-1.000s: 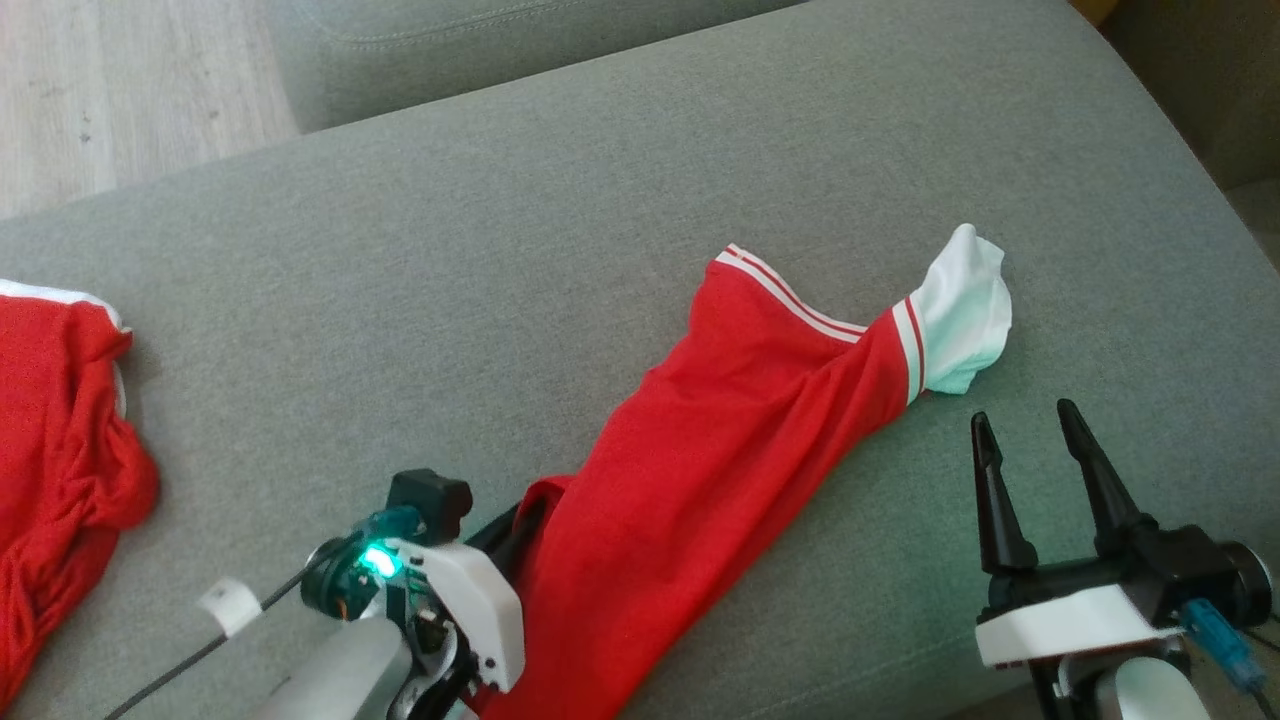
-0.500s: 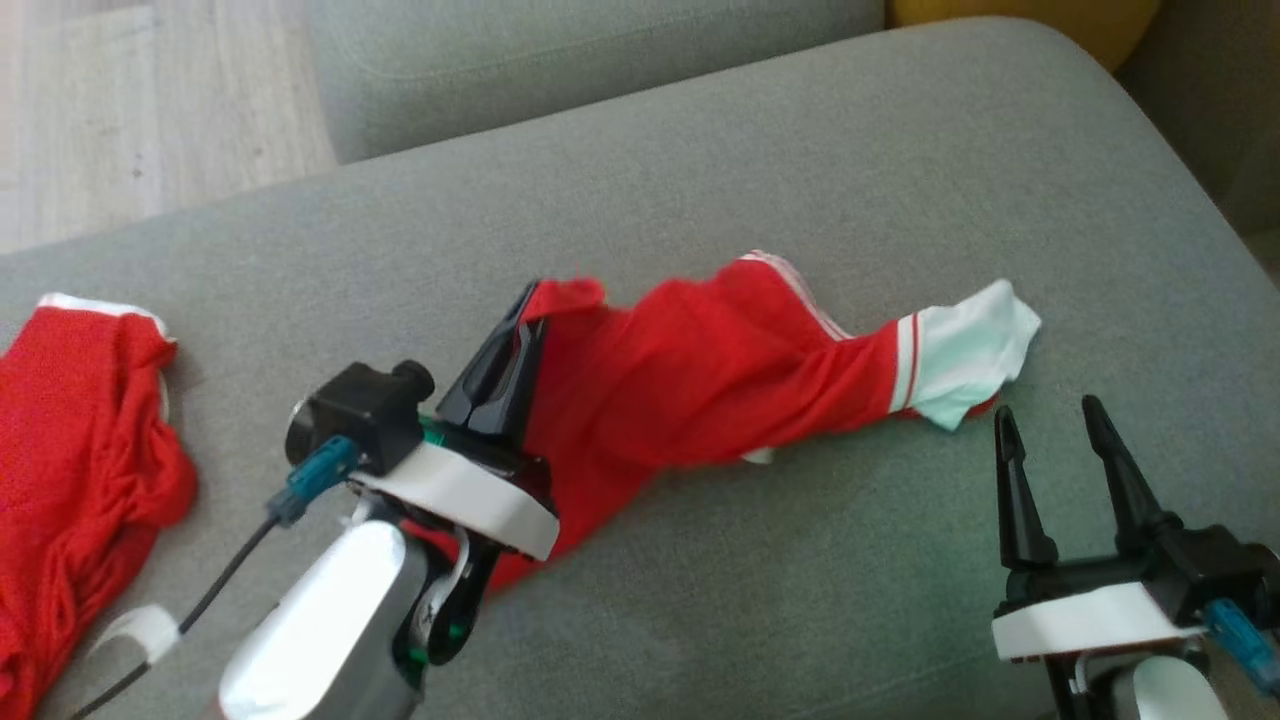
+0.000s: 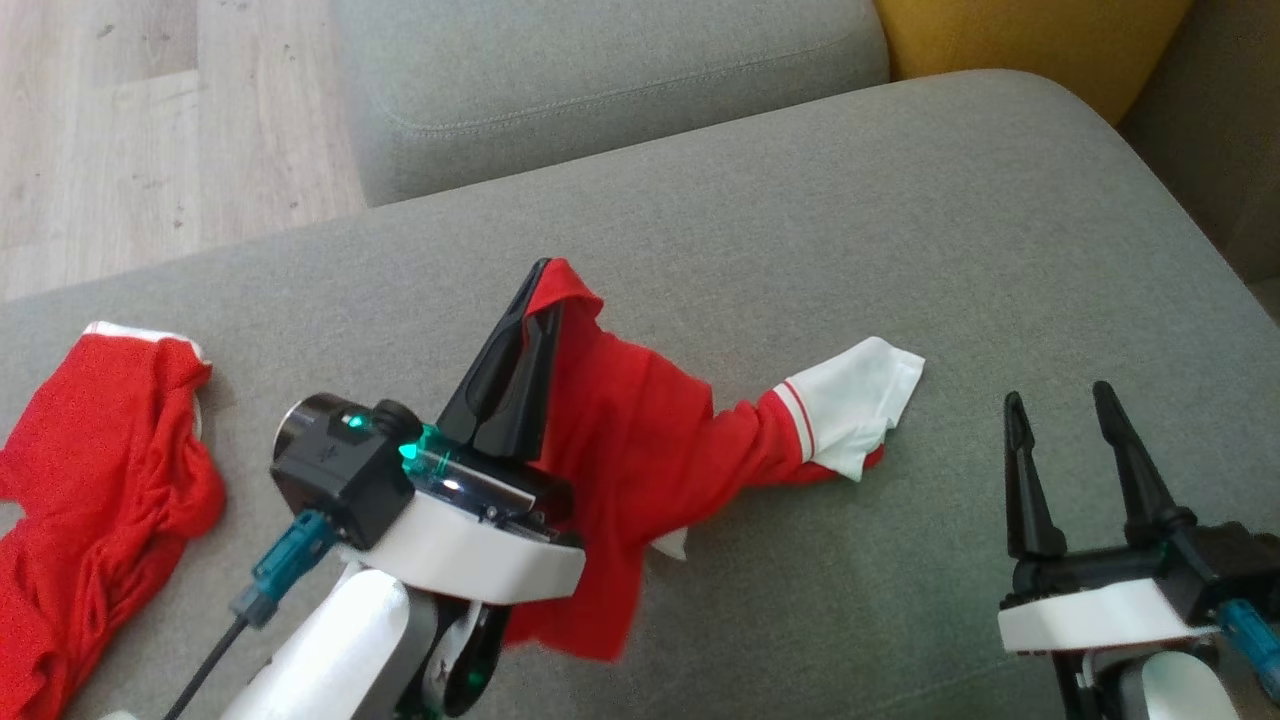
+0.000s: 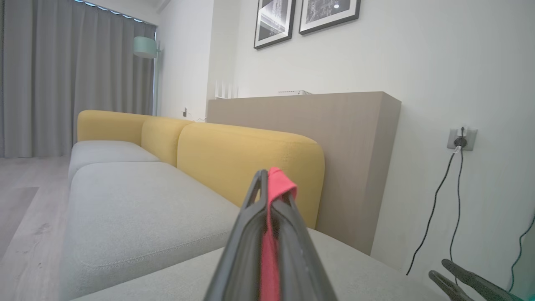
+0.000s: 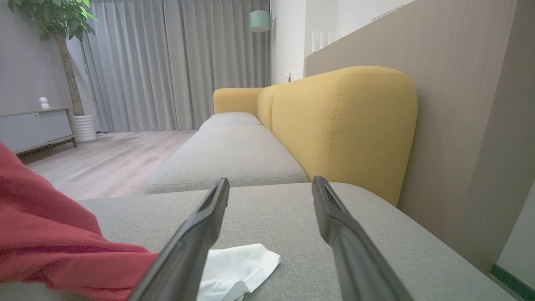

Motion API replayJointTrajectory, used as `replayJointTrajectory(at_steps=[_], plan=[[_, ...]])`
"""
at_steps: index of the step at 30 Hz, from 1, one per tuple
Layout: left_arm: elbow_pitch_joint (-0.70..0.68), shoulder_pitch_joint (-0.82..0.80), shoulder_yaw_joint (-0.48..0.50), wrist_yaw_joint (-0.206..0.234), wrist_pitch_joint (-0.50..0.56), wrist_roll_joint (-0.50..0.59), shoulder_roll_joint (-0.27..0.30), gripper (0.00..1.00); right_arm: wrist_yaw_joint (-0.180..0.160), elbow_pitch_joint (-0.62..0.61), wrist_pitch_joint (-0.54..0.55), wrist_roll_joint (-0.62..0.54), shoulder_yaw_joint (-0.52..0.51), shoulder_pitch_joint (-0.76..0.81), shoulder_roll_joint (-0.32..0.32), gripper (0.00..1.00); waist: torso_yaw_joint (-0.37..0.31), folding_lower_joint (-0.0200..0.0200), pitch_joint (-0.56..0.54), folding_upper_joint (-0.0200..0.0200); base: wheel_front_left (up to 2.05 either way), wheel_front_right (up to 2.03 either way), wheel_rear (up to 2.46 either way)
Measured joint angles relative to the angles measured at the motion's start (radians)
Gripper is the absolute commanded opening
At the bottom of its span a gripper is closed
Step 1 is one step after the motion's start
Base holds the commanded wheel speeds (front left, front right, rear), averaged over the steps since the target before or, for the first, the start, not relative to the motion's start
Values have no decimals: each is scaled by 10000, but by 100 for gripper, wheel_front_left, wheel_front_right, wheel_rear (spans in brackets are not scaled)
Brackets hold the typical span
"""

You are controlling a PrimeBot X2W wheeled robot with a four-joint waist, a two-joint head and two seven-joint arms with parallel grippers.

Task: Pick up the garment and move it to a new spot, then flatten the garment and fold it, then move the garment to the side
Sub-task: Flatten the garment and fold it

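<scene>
Red fabric pinched and lifted: the garment (image 3: pixel 640 440), red body w/ a white sleeve (image 3: pixel 850 400), sits about mid-way along the grey seat cushion (image 3: pixel 900 220), nearer its front edge than its back edge. Left gripper (image 3: pixel 545 295) is clamped tight on one red corner, fingers pressed together w/ the cloth squeezed between them. The left wrist view confirms it: a strip of red runs up the seam between the two dark fingers and pokes out past the tips. That corner is raised off the cushion, and from there the red body hangs down beside and under the gripper, a loose flap trailing toward the front edge. The rest stretches off to the right in a bunched rope of folds. The sleeve lies flat on the cushion at the far end of it, red stripes at the cuff seam. Right gripper (image 3: pixel 1058 395) sits near the front-right corner, fingers spread wide, nothing between them, tips pointing toward the back edge. The sleeve is close to its left finger, but apart, no contact. Right wrist view shows the sleeve crumpled low beside that finger and red cloth bulking at the left. Over by the cushion's left edge lies a second red cloth (image 3: pixel 100 470), rumpled, well apart from the garment. Yellow backrest (image 3: pixel 1020 40) runs past the back-right corner.
</scene>
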Motion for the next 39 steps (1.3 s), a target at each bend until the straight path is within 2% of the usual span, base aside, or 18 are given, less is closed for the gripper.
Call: replayJointTrajectory(at_steps=[4, 8, 15, 23, 24, 25, 29, 33, 39], plan=[[2, 130, 4, 90, 232, -113, 46, 0, 0, -59, 0, 0, -29, 0, 0, 100, -16, 0, -60, 0, 0, 0, 0], [970, 498, 274, 219, 324, -422, 188, 0, 0, -71, 0, 0, -23, 0, 0, 100, -71, 1, -13, 0, 0, 0, 0], [4192, 435, 1457, 334, 63, -1177, 433, 0, 0, -77, 0, -29, 90, -4, -2, 100, -231, 1, 231, 0, 0, 0, 0], [7425, -1351, 2366, 8, -1478, -1338, 150, 2, 0, -77, 0, -134, 115, -51, -2, 100, -345, 3, 643, 0, 0, 0, 0], [7772, -1601, 2410, -10, -1565, -1336, 111, 56, 0, -79, 0, -136, 117, -60, -2, 100, -351, 3, 693, 0, 0, 0, 0], [8103, -1790, 2418, -23, -1592, -1335, 86, 100, 0, -79, 0, -136, 128, -62, -2, 100, -358, 2, 737, 0, 0, 0, 0], [9145, -1919, 2374, -489, -1595, -1338, -71, 100, 0, -82, 0, -163, 128, -66, -2, 100, -365, 3, 873, 0, 0, 0, 0], [9311, -1659, 2265, -805, -1588, -1544, -253, 100, 0, -102, 0, -163, 19, -68, -2, 100, -278, 2, 882, 0, 0, 0, 0], [7428, 85, 1848, -721, -1668, -1540, -316, 100, 0, -121, 0, -161, -50, -63, -2, 100, -132, 2, 760, 0, 0, 0, 0]])
